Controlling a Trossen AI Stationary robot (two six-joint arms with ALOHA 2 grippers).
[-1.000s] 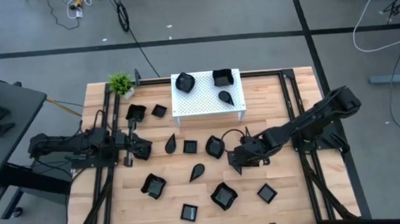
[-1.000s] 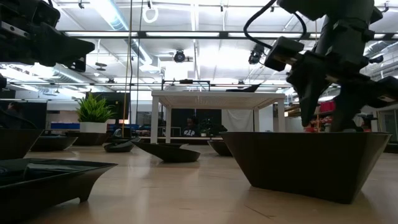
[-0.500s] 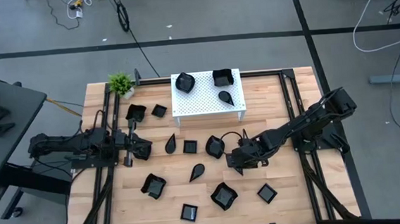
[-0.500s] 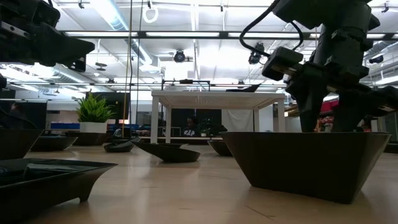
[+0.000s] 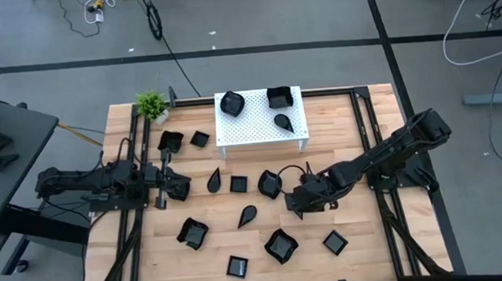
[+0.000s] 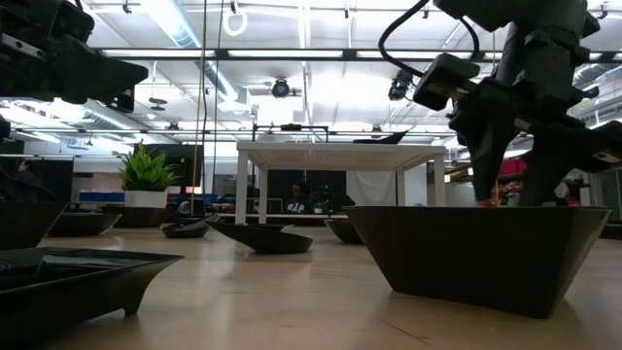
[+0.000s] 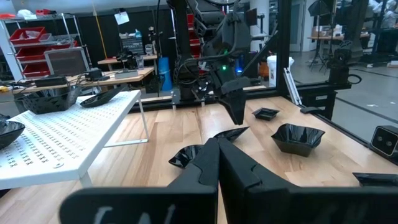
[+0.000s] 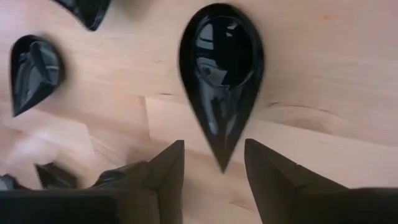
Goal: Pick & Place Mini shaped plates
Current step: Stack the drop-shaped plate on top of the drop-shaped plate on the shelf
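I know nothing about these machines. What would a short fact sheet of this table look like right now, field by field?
Setting: wooden table with a white perforated stand and a small potted plant
Black plates on stand: three
Black plates on table: about twelve, scattered
Right gripper: open, fingers on either side of the pointed tip of a teardrop plate lying on the table; not holding it
Left gripper: shut, empty, waiting at the table's left side

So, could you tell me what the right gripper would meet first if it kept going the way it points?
Most likely the teardrop plate: its tip lies right ahead of the open right gripper, between the fingers, though how far is unclear.
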